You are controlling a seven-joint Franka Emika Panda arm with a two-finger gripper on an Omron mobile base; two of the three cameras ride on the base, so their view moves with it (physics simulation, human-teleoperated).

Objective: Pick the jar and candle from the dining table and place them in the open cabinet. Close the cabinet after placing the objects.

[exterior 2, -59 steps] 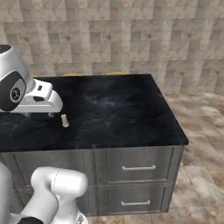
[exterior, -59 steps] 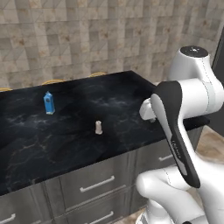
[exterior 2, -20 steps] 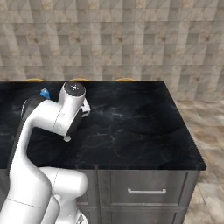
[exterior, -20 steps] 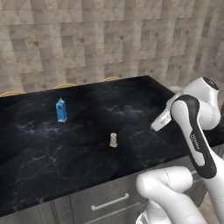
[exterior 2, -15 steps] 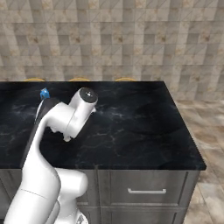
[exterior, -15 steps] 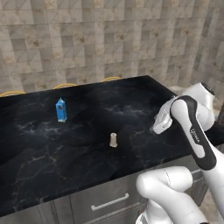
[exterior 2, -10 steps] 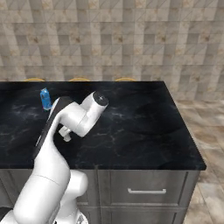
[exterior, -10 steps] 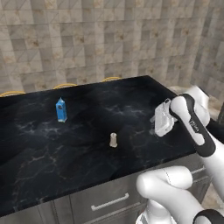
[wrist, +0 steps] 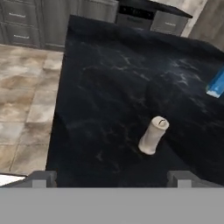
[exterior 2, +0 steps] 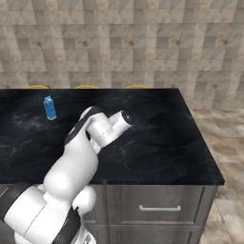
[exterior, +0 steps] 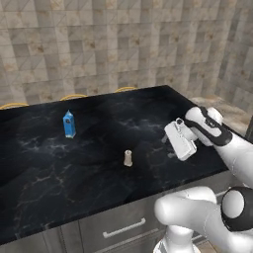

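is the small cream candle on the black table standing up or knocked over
Upright: the small cream-beige pillar candle stands on its wider base on the black marble table, wick end up.

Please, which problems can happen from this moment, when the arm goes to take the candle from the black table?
1. The candle is slim and stands alone on the dining table; a finger of the open tool could probably knock it over.
2. The tool hangs apart from the candle, so a slanted approach might push it sideways.
3. The blue carton stands further back; a wide swing could perhaps hit it.

Blue carton [wrist: 216, 84] cut by frame edge; candle [exterior: 128, 158] wick perhaps blurred.
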